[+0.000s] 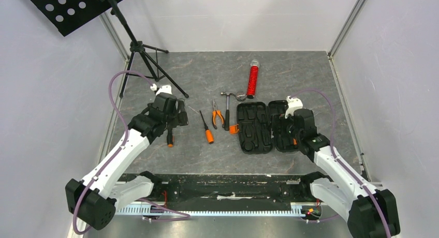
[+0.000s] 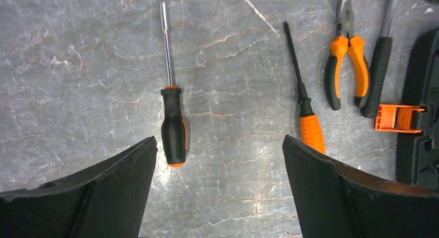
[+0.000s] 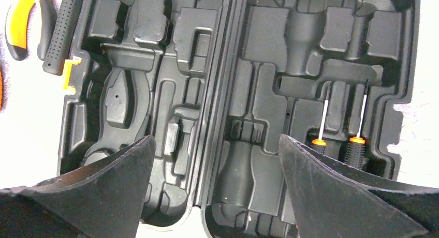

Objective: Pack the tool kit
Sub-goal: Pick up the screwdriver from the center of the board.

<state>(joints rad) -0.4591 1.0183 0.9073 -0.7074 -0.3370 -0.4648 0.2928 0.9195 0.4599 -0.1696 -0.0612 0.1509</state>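
The left gripper (image 2: 219, 145) hung spread above a screwdriver (image 2: 172, 127); the right gripper (image 3: 215, 142) gaped empty over the open case (image 3: 290, 51).

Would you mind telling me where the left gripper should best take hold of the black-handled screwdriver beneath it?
Probably its thick black handle, from straight above: the screwdriver lies flat, lengthwise between the open fingers of the left gripper, so they would close across the handle's width; the shaft is thin.

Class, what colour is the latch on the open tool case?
The latch is orange, clearest in the left wrist view.
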